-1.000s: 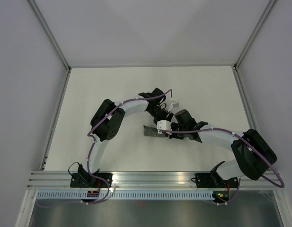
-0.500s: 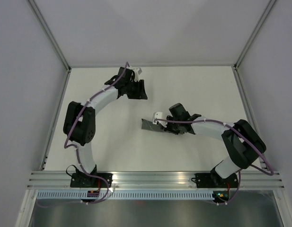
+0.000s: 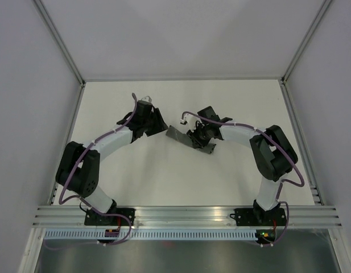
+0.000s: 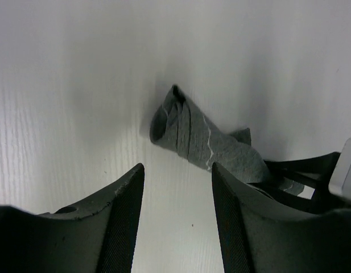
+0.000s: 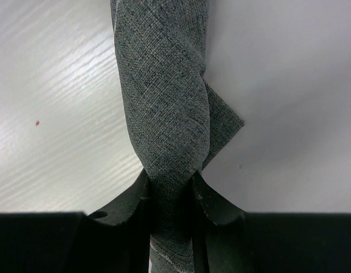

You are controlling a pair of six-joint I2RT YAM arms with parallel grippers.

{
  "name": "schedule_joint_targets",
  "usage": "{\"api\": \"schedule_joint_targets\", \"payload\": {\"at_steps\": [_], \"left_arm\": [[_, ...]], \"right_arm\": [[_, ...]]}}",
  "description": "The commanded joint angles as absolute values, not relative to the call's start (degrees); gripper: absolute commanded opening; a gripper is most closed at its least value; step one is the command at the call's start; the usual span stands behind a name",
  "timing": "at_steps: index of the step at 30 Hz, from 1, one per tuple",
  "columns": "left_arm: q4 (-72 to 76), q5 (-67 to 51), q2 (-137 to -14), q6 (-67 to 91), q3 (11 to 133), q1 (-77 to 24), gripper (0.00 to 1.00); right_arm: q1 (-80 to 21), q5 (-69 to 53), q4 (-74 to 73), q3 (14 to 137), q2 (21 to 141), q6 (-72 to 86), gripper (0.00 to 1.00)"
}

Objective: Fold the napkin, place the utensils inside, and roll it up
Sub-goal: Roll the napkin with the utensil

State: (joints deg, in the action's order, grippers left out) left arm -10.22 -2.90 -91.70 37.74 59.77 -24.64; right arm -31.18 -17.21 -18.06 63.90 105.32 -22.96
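Since half a second ago: right claw (image 5: 169, 190) has taken napkin (image 4: 203, 142) farther up counter (image 3: 164, 182) and turned it; left claw (image 4: 176, 170) back beside it. Right claw pinches rolled napkin, likely keeping roll tight; left claw spread, empty, facing roll's open end; utensils unseen, perhaps inside.

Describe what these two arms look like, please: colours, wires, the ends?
The left arm and right arm have white tubular links between bulky black joints, with a purple cable looping along each. The left tool and right tool each have two curved black fingers.
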Motion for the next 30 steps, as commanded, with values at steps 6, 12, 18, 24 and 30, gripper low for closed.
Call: {"api": "schedule_joint_targets", "payload": {"at_steps": [6, 12, 18, 24, 30], "left_arm": [[-0.89, 3.77, -97.29, 48.59, 60.82, -31.81, 0.60], [-0.35, 10.80, -102.29, 55.89, 63.19, -34.80, 0.64], [-0.35, 15.03, -104.85, 60.73, 64.25, -35.59, 0.64], [-2.37, 17.13, -108.01, 61.35, 67.32, -36.39, 0.64], [-7.72, 19.16, -111.09, 59.94, 73.03, -37.09, 0.60]], "right_arm": [[-30.85, -18.54, -21.45, 70.31, 116.10, -8.88, 0.00], [-30.85, -20.56, -19.60, 72.77, 117.86, -1.33, 0.00], [-30.85, -22.85, -17.40, 73.04, 118.30, 4.22, 0.00], [-30.85, -23.12, -16.09, 72.69, 118.30, 5.62, 0.00], [-30.67, -23.91, -15.47, 72.86, 118.04, 6.94, 0.01]]}}
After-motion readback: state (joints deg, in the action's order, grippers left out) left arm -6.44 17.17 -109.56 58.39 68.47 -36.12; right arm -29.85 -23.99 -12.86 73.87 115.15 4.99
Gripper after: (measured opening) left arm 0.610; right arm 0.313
